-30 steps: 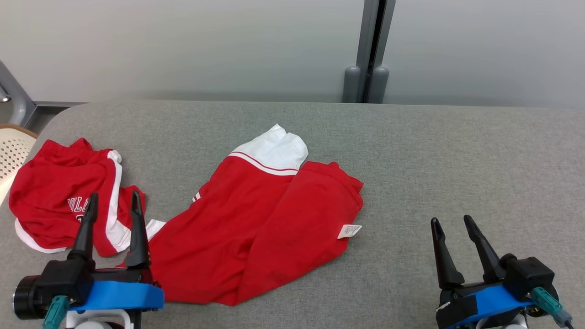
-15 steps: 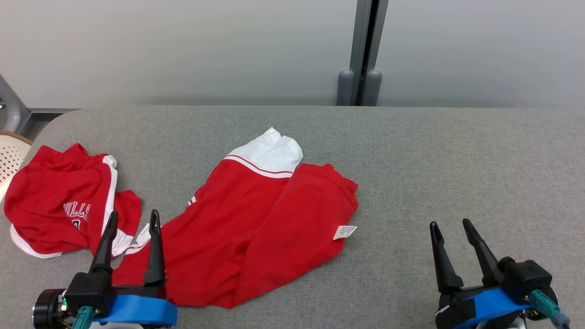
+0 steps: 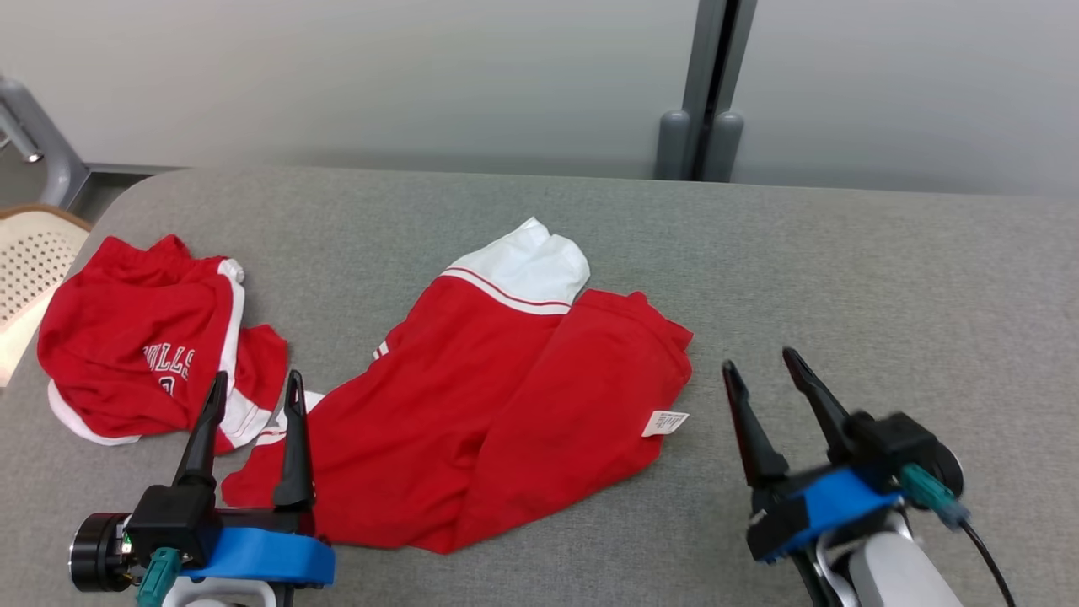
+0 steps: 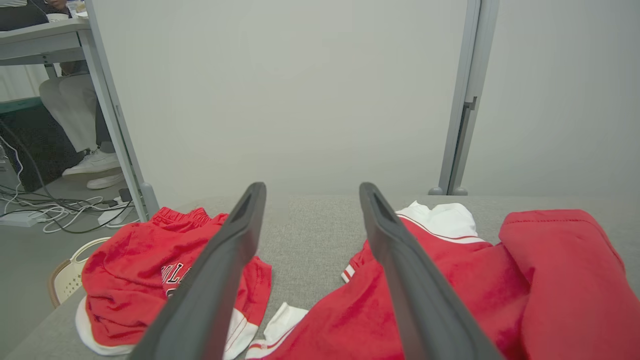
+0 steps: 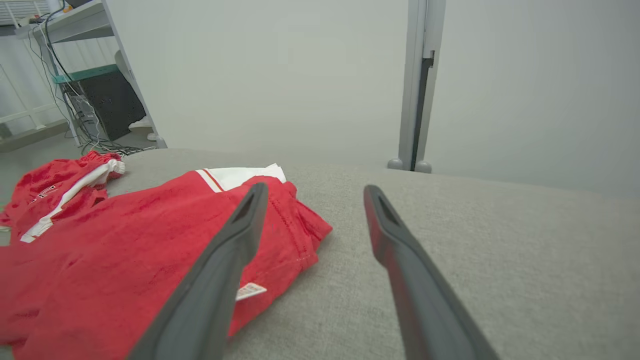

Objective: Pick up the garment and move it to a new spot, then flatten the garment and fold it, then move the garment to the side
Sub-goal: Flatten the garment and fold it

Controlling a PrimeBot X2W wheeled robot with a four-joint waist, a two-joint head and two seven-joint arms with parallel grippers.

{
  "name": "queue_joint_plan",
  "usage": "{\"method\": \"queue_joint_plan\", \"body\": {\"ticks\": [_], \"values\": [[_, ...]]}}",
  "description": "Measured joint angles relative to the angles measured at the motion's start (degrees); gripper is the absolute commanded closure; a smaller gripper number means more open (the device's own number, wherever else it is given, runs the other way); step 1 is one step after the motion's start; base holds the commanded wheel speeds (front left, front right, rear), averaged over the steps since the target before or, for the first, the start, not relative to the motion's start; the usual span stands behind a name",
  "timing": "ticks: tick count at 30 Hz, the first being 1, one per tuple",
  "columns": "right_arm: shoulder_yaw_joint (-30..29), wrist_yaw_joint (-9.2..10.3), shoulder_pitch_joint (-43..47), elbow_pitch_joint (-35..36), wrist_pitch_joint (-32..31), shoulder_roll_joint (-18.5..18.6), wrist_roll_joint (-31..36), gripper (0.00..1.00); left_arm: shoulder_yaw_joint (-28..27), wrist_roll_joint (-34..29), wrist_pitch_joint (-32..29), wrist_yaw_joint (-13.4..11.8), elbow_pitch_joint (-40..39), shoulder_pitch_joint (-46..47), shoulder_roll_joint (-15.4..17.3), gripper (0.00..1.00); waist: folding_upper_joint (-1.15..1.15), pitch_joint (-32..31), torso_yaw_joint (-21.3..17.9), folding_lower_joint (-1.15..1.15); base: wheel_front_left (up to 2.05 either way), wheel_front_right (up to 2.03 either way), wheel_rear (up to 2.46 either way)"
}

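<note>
- The right end effector [image 3: 757, 360] has moved closer to the garment [image 3: 497, 405] than it was a moment ago. It now looks a bit blurry.
- The whole head picture has slid a little to the side, so the camera moved. The clothes did not.
- The left end effector [image 3: 257, 377] is in about the same spot as half a second ago, over the gap between the shorts [image 3: 135, 337] and the garment.
- Both end effectors have their fingers spread wide and hold nothing.
- A pale basket [image 3: 34, 253] with small holes peeks in at the left edge, beside the worktop [image 3: 843, 270]. I cannot tell what is in it.
- The garment lies in the middle of the grey worktop. It is red and long, and it is bunched up, with one part lying over another.
- It has a white band [image 3: 527, 270] with a thin red line at the far end.
- A small white tag [image 3: 666, 421] sticks out on its right side, near the right end effector.
- The shorts are red with white edges and white letters. They lie crumpled on the left, just beside the garment.
</note>
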State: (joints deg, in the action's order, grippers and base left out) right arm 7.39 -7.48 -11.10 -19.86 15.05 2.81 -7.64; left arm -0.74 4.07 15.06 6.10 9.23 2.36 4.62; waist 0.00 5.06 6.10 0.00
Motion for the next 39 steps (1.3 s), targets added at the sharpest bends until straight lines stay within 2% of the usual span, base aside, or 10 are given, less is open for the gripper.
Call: {"method": "queue_joint_plan", "body": {"ticks": [4, 11, 19, 26, 31, 32, 33, 39], "values": [[2.86, -0.01, -5.93, -4.91, 0.01, -0.02, 0.75, 0.00, 0.37, -0.05, 0.01, 0.29, 0.32, 0.70, -0.37, 0.00, 0.00, 0.90, 1.40, 0.00, 0.00, 0.00, 0.00], [3.69, 0.00, -12.75, -17.27, 0.00, -0.02, 1.23, 0.00, 1.88, -0.10, 0.00, 0.76, 0.79, 2.57, -0.97, 0.00, 0.00, 2.83, 4.60, 0.00, 0.00, 0.00, 0.00], [1.97, -0.01, -16.03, -28.85, 0.00, -0.01, 1.81, 0.00, 2.70, 0.03, 0.01, 0.97, 1.24, 3.64, -1.40, 0.00, 0.00, 5.09, 7.78, 0.00, 0.00, 0.00, 0.00], [-0.52, 0.00, -17.41, -34.55, 0.02, -0.02, 2.74, 0.00, 3.00, -0.03, 0.00, 0.99, 1.76, 3.74, -1.51, 0.00, 0.00, 5.16, 8.90, 0.00, 0.00, 0.00, 0.00], [-3.63, -0.01, -18.58, -38.10, 0.15, 0.00, 6.53, 0.00, 3.43, -0.12, 0.01, 1.00, 2.00, 3.77, -1.63, 0.00, 0.00, 4.59, 9.36, 0.00, 0.00, 0.00, 0.00], [-3.89, -0.01, -18.79, -38.75, 0.16, 0.00, 6.50, 0.21, 3.45, -0.13, 0.01, 1.00, 2.01, 3.77, -1.63, 0.00, 0.00, 4.49, 9.39, 0.00, 0.00, 0.00, 0.00], [-3.76, -0.01, -18.91, -39.33, 0.18, 0.00, 6.39, 1.00, 3.44, -0.13, 0.01, 1.00, 2.03, 3.76, -1.63, 0.00, 0.00, 4.37, 9.39, 0.00, 0.00, 0.00, 0.00], [0.15, -0.01, -18.76, -37.78, 0.09, -0.03, 0.56, 1.00, 2.83, -0.15, 0.00, 1.00, 2.38, 2.87, -1.66, 0.00, 0.00, 3.66, 8.01, 0.00, 0.00, 0.00, 0.00]]}}
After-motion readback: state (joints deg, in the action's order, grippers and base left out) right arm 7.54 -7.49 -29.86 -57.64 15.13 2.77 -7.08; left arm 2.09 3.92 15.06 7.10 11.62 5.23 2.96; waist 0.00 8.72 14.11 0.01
